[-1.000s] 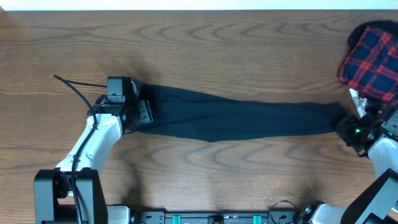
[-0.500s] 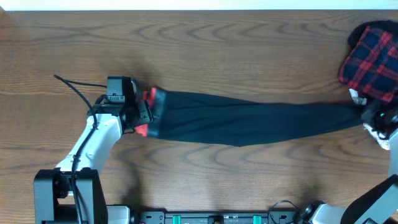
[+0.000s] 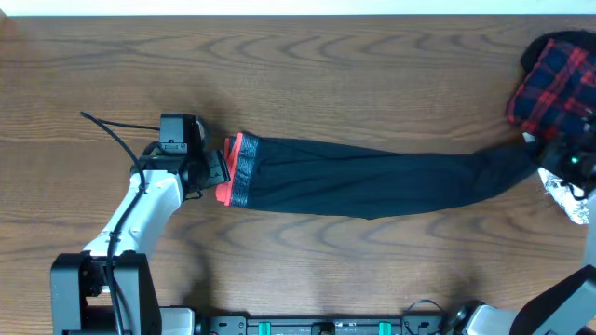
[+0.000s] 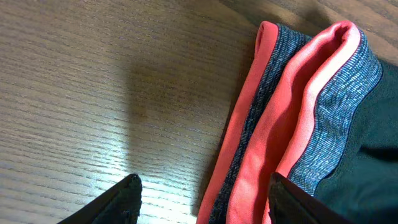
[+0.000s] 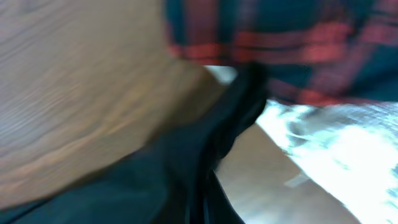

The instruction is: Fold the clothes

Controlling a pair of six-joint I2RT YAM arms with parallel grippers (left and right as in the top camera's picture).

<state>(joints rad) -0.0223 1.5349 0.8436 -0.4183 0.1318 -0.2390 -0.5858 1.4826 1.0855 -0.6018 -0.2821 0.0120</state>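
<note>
The black trousers lie stretched left to right across the table, their grey-flecked, red-orange-edged waistband at the left end. My left gripper is open just left of that waistband. In the left wrist view the folded waistband lies partly between the spread jaws, and the right fingertip is over the cloth. My right gripper is shut on the trouser leg ends at the far right. The right wrist view is blurred and shows black cloth bunched in the shut jaws.
A red-and-black plaid garment is heaped at the back right, close above my right gripper. A white printed cloth lies right beside it, near the table's right edge. Bare wooden table surrounds the trousers.
My right gripper has pulled the trousers to the right and a little back. The waistband has slid out from under the still, open left gripper and now shows.
</note>
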